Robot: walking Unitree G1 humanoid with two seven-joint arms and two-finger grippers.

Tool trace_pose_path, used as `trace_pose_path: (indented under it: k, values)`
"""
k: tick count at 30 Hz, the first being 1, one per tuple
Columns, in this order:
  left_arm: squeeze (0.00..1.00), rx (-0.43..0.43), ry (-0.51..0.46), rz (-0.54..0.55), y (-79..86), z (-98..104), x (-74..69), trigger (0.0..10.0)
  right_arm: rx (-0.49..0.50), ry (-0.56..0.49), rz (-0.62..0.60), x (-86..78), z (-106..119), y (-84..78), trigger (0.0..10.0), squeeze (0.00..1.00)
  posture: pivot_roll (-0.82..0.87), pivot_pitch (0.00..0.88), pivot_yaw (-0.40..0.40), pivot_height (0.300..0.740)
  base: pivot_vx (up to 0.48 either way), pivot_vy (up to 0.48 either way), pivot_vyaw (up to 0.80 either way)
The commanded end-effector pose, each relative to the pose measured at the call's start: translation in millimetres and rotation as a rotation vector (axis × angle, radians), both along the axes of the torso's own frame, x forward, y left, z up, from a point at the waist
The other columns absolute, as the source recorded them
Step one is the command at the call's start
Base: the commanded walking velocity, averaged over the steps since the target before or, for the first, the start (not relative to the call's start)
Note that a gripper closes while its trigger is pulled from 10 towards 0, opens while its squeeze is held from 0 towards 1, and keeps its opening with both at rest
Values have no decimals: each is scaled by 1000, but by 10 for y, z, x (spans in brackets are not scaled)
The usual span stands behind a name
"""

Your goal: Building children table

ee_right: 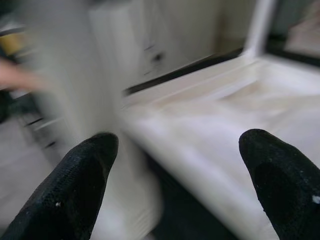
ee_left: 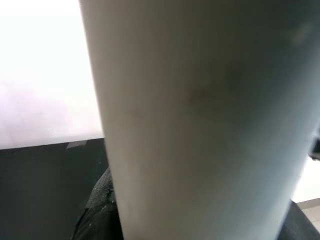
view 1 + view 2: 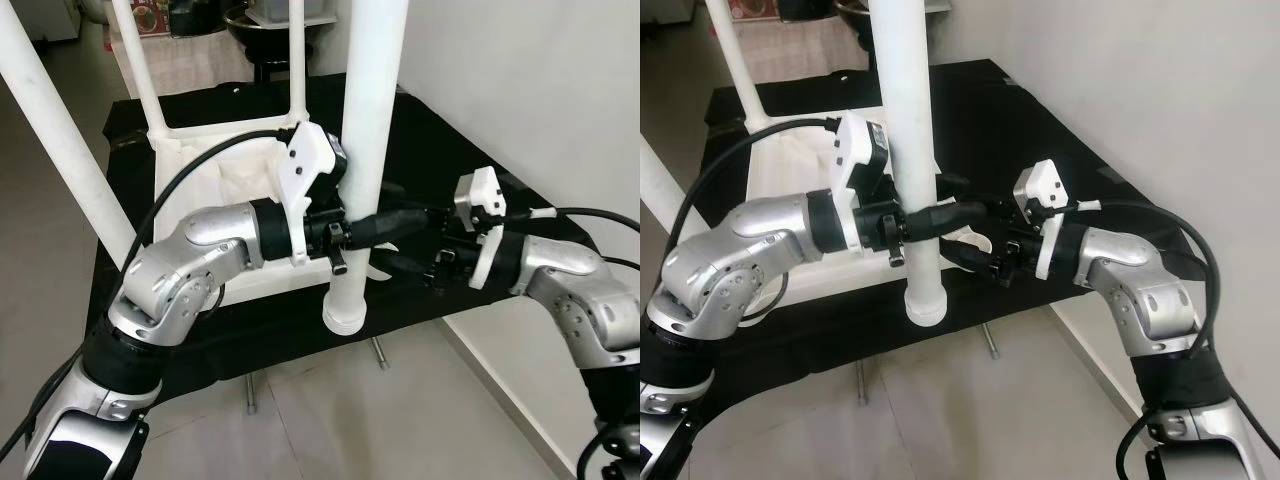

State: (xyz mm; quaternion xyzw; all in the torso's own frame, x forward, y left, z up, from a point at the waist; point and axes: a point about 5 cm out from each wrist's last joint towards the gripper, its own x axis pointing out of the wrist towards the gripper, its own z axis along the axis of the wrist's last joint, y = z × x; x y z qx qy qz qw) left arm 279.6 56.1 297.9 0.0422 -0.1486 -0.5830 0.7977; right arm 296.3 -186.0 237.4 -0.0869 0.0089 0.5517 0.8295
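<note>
The white children's table lies upside down on a black-covered bench, with legs pointing up. My left gripper is shut on a thick white table leg, held upright at the tabletop's front right corner. The leg's ringed lower end hangs just past the bench edge. That same leg sits right against the camera in the left wrist view. My right gripper stands open just right of the leg, pointing at the tabletop's rim, with nothing between its fingers.
Two thinner white uprights rise at the back of the tabletop. A white wall runs close along the right side. Grey tiled floor lies below the bench's front edge, where metal bench legs show. A dark round object stands behind.
</note>
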Motion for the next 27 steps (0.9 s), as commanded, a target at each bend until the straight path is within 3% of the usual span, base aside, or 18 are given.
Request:
trace_pose_path:
  k: [1, 11, 14, 16, 17, 18, 19, 22, 27]
  values:
    - [0, -18, -55, 14, 21, 84, -23, 0, 3, 32, 116, -83, -57, 101, 10000, 0, -91, 45, -20, 740, 0, 0, 0]
    - [0, 2, -72, 25, 47, 88, -42, 0, -3, 48, 136, -84, -63, -3, 10000, 0, -82, 49, -21, 740, 0, 0, 0]
    - [0, -2, -70, 39, 62, 77, -33, 0, 16, 45, 179, -115, -61, 110, 10000, 0, -83, 51, -23, 740, 0, 0, 0]
    - [0, -14, -63, 43, 51, 59, -34, 0, 41, 27, 211, -127, -65, 289, 10000, 0, -85, 49, -22, 740, 0, 0, 0]
    - [0, -14, -63, 43, 51, 59, -34, 0, 41, 27, 211, -127, -65, 289, 10000, 0, -85, 49, -22, 740, 0, 0, 0]
    - [0, -21, -59, 42, 39, 52, -36, 0, 52, 3, 206, -108, -67, 408, 10000, 0, -84, 51, -21, 740, 0, 0, 0]
    - [0, -21, -59, 42, 39, 52, -36, 0, 52, 3, 206, -108, -67, 408, 10000, 0, -84, 51, -21, 740, 0, 0, 0]
    - [0, -35, -51, 40, 15, 46, -38, 0, 81, -26, 188, -59, -63, 635, 10000, 0, -81, 53, -24, 740, 0, 0, 0]
    - [0, -58, -43, 41, 7, 63, -37, 0, 62, -27, 164, -9, -112, 726, 10000, 0, -80, 53, -26, 740, 0, 0, 0]
